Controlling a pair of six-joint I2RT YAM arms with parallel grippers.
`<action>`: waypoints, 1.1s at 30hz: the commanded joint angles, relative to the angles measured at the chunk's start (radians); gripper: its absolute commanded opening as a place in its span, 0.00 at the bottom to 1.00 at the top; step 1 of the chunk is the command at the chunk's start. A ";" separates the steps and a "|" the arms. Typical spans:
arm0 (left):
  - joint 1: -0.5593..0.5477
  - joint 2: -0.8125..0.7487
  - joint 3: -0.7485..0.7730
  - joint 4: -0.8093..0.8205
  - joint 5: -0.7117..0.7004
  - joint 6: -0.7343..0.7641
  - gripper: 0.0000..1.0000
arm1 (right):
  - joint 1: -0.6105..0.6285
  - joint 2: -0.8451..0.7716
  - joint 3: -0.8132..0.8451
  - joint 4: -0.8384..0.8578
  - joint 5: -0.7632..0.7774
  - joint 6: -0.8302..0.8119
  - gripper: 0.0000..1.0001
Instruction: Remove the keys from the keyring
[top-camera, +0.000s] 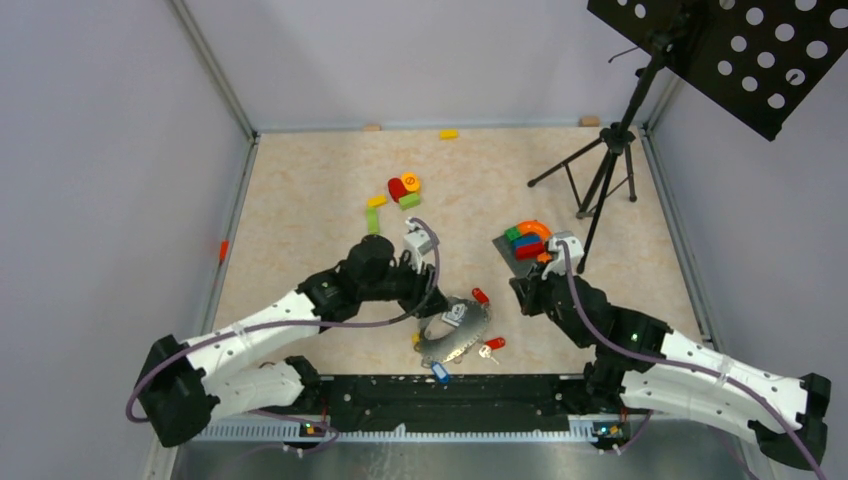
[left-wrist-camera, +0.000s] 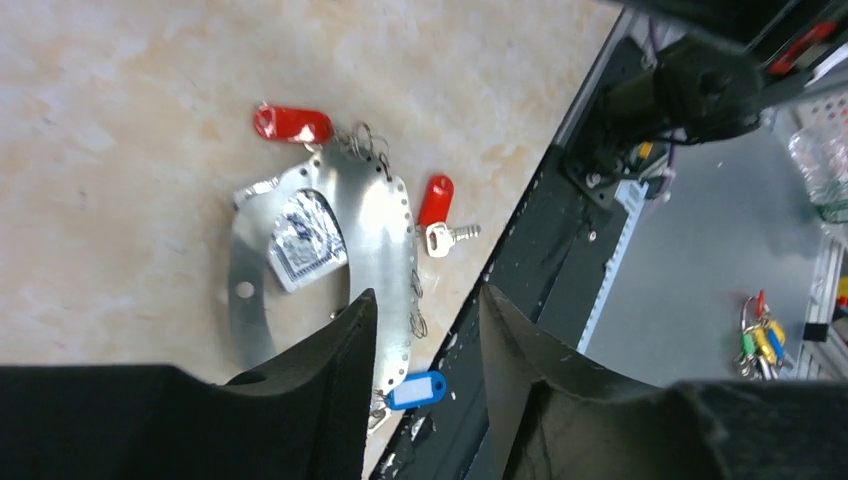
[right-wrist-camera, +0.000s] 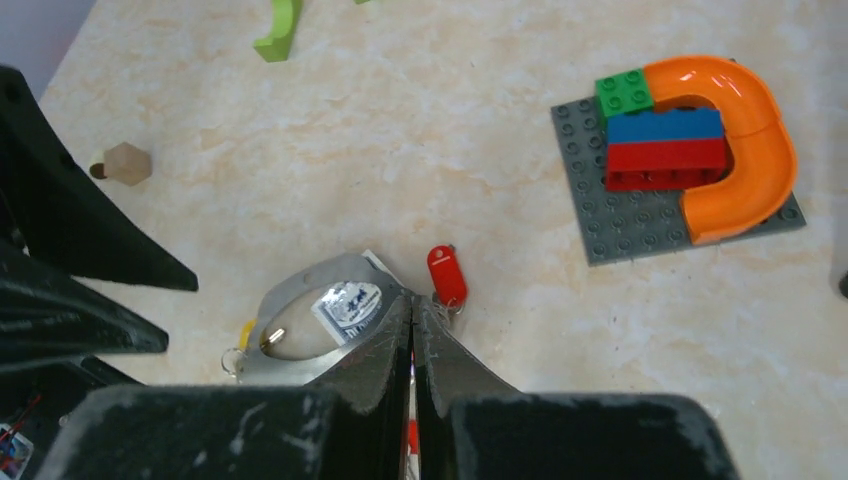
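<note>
The keyring (top-camera: 455, 336) is a wide grey metal loop lying flat near the table's front edge, around a playing-card box (left-wrist-camera: 305, 240). Keys with red tags (top-camera: 480, 295) (top-camera: 493, 344), a blue tag (top-camera: 440, 372) and a yellow tag (top-camera: 416, 340) sit around it. In the left wrist view the ring (left-wrist-camera: 375, 215), two red tags (left-wrist-camera: 292, 124) (left-wrist-camera: 435, 200) and the blue tag (left-wrist-camera: 417, 390) show. My left gripper (left-wrist-camera: 425, 295) is open and empty above the ring's far edge. My right gripper (right-wrist-camera: 412, 302) is shut, to the right of the ring (right-wrist-camera: 300, 283) near a red tag (right-wrist-camera: 447, 275).
A grey baseplate (right-wrist-camera: 640, 225) with an orange arch and red, blue and green blocks lies right of the ring. Loose blocks (top-camera: 400, 190) lie further back. A black tripod (top-camera: 603, 180) stands at the back right. A black rail (top-camera: 440, 400) runs along the front edge.
</note>
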 joint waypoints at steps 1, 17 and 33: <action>-0.119 0.084 -0.013 0.021 -0.186 -0.022 0.48 | 0.013 -0.040 0.051 -0.093 0.082 0.108 0.00; -0.282 0.182 -0.013 -0.011 -0.449 -0.120 0.58 | 0.014 -0.014 -0.051 0.018 -0.316 -0.049 0.13; -0.264 -0.002 -0.075 -0.096 -0.563 -0.137 0.66 | 0.037 0.253 -0.123 0.073 -0.421 0.060 0.25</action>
